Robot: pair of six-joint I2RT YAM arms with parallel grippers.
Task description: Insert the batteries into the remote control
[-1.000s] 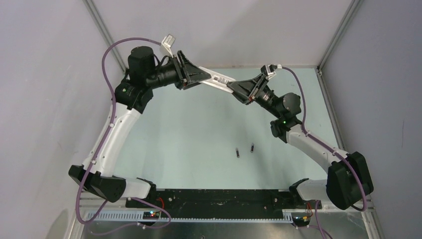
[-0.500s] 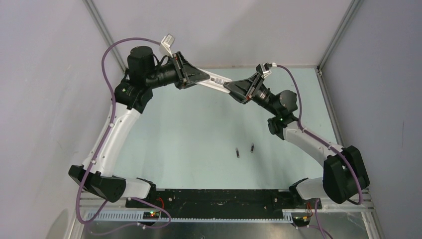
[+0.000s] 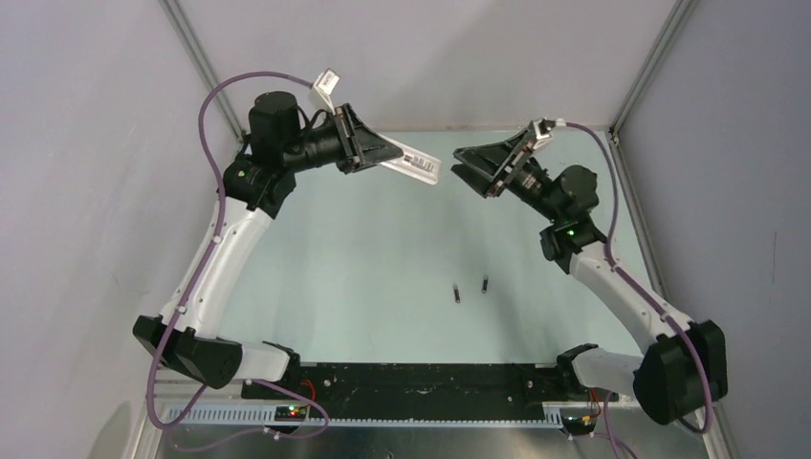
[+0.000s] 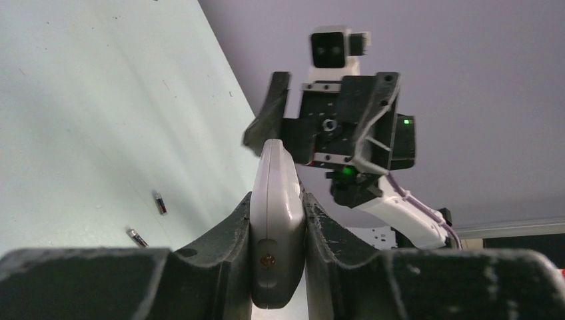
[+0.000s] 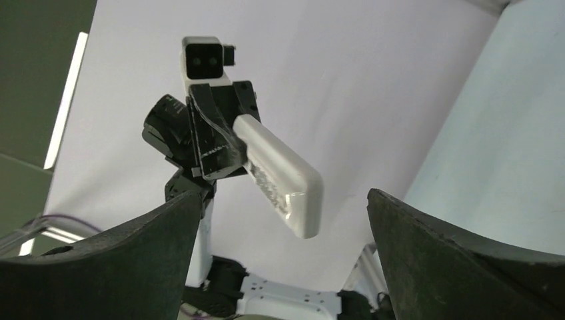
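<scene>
Finds the remote control [image 3: 413, 163] off the table [image 3: 363, 239], up in the air toward the far side, clamped by one end in the left gripper [image 3: 383, 153]. From the left wrist, sees both jaws pressed flat on the handset's broad faces, thin edge toward the lens. Traces its long axis out from that grip rightward, free end aimed straight at the right gripper [image 3: 459, 163]. Notes a clear gap between that free end and the right fingertips, no contact. Reads the right jaws as spread wide and holding nothing: from the right wrist, sees the two fingers [image 5: 133, 260] far apart, the remote hanging beyond and between them. Cannot make out the battery recess, nor whether it stands open.

Places the batteries [image 3: 457, 294] down on the table, well apart from both claws, toward the bases and between the two arms. Lying side by side, long axes running roughly near-to-far, a small gap between, not touching. From above, sitting almost straight below the right gripper and a little right of the table's middle, so nearer the right arm than the left.

Judgement: with the left claw taken up by the handset, looks like work for the free right claw. Calls for a drop toward the bases, jaws turned across a battery's short width. Risk: a tiny round cylinder, apt to roll away from a skewed pinch.
</scene>
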